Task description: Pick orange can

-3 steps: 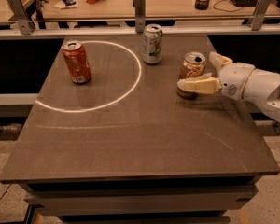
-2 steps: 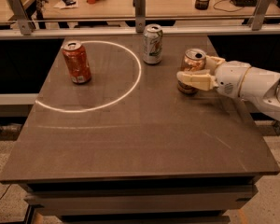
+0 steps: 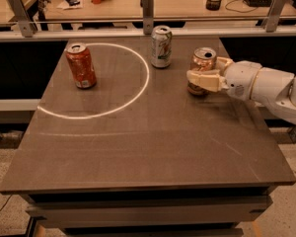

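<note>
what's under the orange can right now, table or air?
The table: the orange can seems to stand on it, near the right edge. The gripper reaches around the can from the right and covers much of its lower side, so its base shows only partly.

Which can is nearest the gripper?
The pale orange can, rightmost: the gripper is at it. The red-orange can and white-green can stand farther left.

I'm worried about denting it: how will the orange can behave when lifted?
The orange can is a metal drink can, so it probably dents under a hard squeeze. It stands upright and narrow; a sideways nudge from the gripper, at its lower half, could tip it. Its smooth side may slip.
</note>
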Motion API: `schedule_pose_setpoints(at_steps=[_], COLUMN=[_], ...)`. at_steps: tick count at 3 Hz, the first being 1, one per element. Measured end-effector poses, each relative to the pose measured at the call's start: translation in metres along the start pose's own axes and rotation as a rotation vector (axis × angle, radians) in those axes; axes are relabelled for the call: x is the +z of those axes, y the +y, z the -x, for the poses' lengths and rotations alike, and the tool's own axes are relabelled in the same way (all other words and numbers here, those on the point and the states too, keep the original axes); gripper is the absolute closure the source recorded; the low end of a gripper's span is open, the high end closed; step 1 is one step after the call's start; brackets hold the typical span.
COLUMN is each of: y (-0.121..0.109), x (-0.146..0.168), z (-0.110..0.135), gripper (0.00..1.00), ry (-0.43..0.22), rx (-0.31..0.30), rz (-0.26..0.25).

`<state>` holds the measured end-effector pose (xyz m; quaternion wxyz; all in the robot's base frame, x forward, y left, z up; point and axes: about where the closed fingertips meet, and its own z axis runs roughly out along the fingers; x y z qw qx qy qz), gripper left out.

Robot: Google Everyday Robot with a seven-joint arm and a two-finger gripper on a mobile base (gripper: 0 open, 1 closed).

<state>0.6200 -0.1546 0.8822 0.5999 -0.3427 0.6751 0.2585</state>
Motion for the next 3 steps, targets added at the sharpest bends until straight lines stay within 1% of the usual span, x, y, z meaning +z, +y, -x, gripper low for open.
schedule_pose_setpoints(at_steps=[1, 2, 3], y=[-0.005, -0.027, -0.029], x=[-0.002, -0.012, -0.013], z=[0.012, 0.064, 0.067], gripper=[1.00, 1.00, 1.00], ry=[-0.003, -0.035, -0.038], rx=[0.002, -0.013, -0.014], rz=[-0.015, -0.044, -0.047])
